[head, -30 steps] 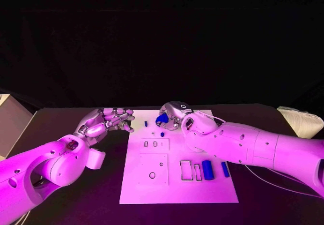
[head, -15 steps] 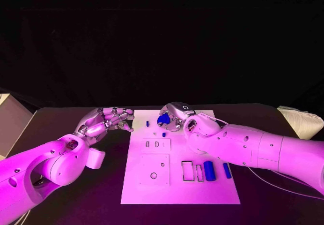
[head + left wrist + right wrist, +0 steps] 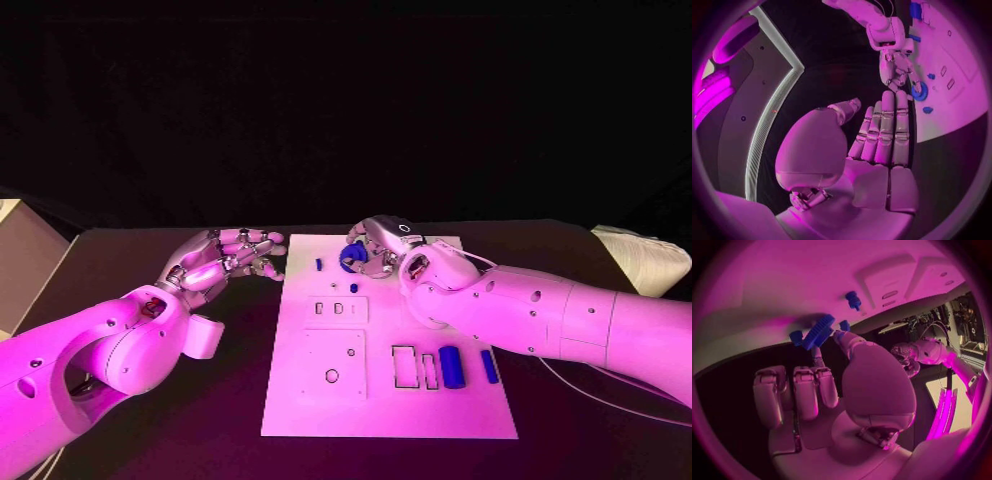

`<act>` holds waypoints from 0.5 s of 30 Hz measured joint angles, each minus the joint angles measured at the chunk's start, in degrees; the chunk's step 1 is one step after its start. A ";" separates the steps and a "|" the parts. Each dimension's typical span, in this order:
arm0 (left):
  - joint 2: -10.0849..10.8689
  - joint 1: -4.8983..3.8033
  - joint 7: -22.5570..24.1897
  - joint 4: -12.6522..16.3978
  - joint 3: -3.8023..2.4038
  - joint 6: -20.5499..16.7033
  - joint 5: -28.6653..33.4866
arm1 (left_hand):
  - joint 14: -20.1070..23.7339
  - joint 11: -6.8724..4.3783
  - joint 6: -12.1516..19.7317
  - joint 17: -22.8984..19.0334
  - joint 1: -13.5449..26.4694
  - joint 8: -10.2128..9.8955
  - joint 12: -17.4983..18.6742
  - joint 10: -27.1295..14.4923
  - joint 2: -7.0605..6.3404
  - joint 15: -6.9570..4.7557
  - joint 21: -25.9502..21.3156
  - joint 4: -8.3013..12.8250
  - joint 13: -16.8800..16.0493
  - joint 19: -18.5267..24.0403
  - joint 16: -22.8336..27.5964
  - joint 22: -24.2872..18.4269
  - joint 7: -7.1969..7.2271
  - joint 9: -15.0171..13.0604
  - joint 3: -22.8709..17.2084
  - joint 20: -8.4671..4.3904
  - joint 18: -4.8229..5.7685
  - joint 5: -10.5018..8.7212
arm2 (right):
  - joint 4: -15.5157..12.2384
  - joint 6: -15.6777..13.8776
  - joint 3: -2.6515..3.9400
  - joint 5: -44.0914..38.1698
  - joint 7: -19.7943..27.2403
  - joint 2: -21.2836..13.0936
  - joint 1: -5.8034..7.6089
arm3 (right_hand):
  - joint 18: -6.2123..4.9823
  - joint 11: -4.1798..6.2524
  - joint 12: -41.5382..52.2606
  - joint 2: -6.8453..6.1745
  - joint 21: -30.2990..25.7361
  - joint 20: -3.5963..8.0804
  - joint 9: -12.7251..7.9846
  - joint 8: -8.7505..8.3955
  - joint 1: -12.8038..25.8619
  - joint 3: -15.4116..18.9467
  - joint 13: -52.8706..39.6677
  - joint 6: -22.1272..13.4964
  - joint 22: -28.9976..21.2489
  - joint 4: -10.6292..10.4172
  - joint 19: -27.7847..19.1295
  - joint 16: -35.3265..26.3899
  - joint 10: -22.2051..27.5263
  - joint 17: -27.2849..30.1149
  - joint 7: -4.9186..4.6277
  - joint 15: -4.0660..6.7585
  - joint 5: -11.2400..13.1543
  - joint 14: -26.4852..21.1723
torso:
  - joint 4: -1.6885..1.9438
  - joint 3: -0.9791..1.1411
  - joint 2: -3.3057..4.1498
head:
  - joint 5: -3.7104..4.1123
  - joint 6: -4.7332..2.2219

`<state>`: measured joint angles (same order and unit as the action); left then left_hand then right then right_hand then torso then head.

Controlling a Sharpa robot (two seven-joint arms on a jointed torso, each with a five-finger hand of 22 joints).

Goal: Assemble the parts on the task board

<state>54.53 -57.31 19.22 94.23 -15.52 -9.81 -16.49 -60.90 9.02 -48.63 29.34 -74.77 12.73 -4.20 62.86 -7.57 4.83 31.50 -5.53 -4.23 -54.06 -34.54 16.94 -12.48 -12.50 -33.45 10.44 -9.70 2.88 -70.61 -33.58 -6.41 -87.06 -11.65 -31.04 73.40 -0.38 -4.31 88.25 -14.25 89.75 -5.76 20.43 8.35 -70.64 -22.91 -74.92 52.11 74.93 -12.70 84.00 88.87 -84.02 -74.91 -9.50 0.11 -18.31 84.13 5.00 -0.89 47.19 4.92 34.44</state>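
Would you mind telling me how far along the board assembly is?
Early, it seems. The right hand holds a blue gear-like part over the task board. Two blue bars lie loose on it beside unfilled slots. The left hand holds nothing.
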 measured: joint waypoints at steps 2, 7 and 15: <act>0.01 0.00 -0.02 -0.02 0.00 0.02 -0.01 | 0.00 0.00 0.00 0.00 0.00 0.00 0.00 0.00 0.00 0.00 0.00 0.00 0.00 0.00 0.00 0.00 0.00 0.00 0.00 0.00 0.00 0.00 | 0.01 -0.04 0.01 0.00 0.01 -0.25 -0.02 | 0.00 0.00 0.00 0.00 0.00 0.00 0.00 0.00 0.00 0.15 0.00 0.00 0.00 0.15 0.00 0.00 0.00 0.00 0.00 0.00 0.00 0.00 | 0.00 0.00 0.00 | 0.00 0.03; 0.02 0.00 -0.06 -0.03 0.00 0.05 -0.02 | 0.00 0.00 0.00 0.00 0.00 0.00 0.00 0.00 0.00 0.00 0.35 0.00 0.00 0.00 0.00 0.11 0.00 0.00 0.00 0.00 0.00 0.00 | 0.06 0.02 0.04 0.01 0.05 -0.51 -0.02 | 0.00 0.00 0.00 0.12 0.00 0.00 0.00 0.00 -0.14 0.44 0.00 0.00 -0.01 0.44 0.00 0.00 0.00 0.00 0.00 0.00 0.00 0.00 | -0.03 0.00 0.00 | 0.05 0.09; 0.05 0.00 -0.12 -0.04 0.00 0.09 -0.09 | 0.00 0.00 0.00 -0.01 0.00 0.00 0.00 0.00 0.00 0.00 0.35 0.00 0.00 0.00 0.00 0.11 0.00 0.01 0.00 0.00 0.00 0.00 | -0.52 0.43 0.08 -0.05 0.24 -1.10 -0.04 | 0.00 0.00 0.00 -0.07 0.00 0.00 0.08 -0.06 -2.12 0.35 0.00 0.63 -0.01 1.66 0.00 0.00 0.00 0.00 0.27 0.00 0.04 0.00 | -0.03 -0.02 0.00 | 0.12 0.23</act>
<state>54.58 -57.30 19.09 94.20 -15.52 -9.71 -16.58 -60.90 9.02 -48.63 29.33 -74.77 12.73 -4.20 62.86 -7.57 4.83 31.85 -5.53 -4.23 -54.06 -34.54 17.05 -12.48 -12.50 -33.45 10.44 -9.70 2.88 -71.13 -33.15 -6.33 -87.11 -11.41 -32.14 73.36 -0.38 -4.31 88.25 -14.32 89.75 -5.76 20.51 8.29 -72.76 -22.56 -74.92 52.74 74.92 -11.05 84.00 88.87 -84.02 -74.91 -9.23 0.11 -18.27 84.13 4.97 -0.91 47.19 5.04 34.67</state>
